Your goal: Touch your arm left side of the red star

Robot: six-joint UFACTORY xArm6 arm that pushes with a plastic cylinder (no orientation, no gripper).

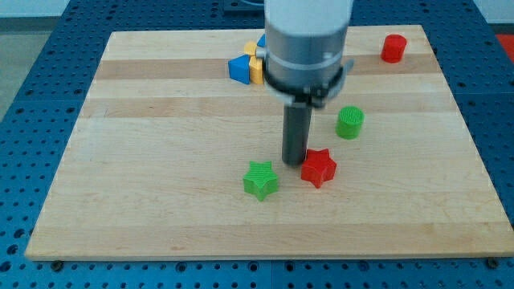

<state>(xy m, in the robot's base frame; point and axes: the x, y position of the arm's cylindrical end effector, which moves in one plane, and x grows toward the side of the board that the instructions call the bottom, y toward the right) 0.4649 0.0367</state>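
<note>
The red star (320,168) lies on the wooden board (161,160), a little right of the middle. My tip (293,161) stands at the star's left edge, touching or nearly touching it. A green star (261,180) lies just below-left of my tip, a small gap apart from it. The dark rod rises from the tip to the arm's grey body at the view's top.
A green cylinder (349,122) stands up-right of the red star. A red cylinder (393,48) is at the top right. A blue block (239,68) and a yellow block (256,71) cluster at the top middle, partly hidden by the arm.
</note>
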